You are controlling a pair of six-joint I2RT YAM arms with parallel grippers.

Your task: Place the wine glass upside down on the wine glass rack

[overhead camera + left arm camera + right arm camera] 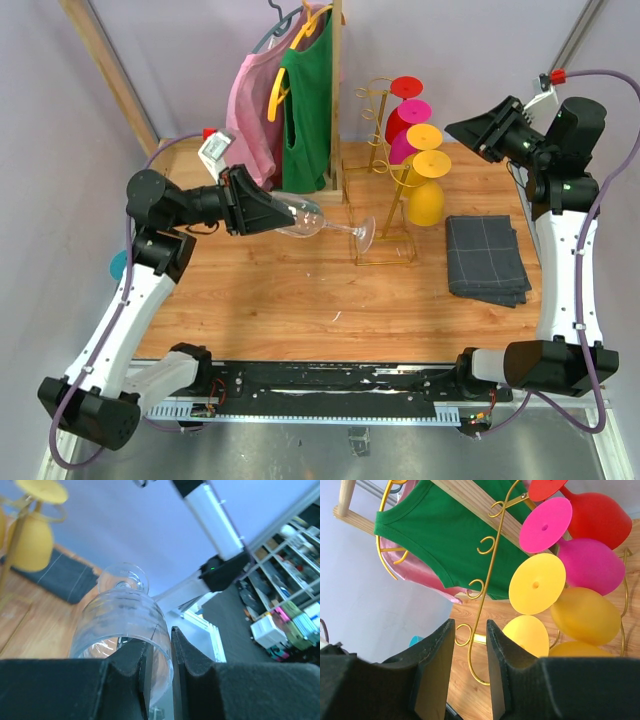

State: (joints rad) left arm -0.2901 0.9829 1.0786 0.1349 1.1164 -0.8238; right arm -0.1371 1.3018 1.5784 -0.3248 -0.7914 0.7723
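Wine glass: clear, ribbed bowl, thin stem, round foot. Held above counter, just left of wine glass rack.
Bowl mouth hidden inside left end effector, clenched on bowl wall at rim. Cannot tell whether foot touches rack.
Glass on its side, long axis left-right, foot pointing right, mouth left.
Right end effector released, empty, raised far right.

Robotics lab, wooden tabletop in walled test cell, cluttered storage shelves beyond
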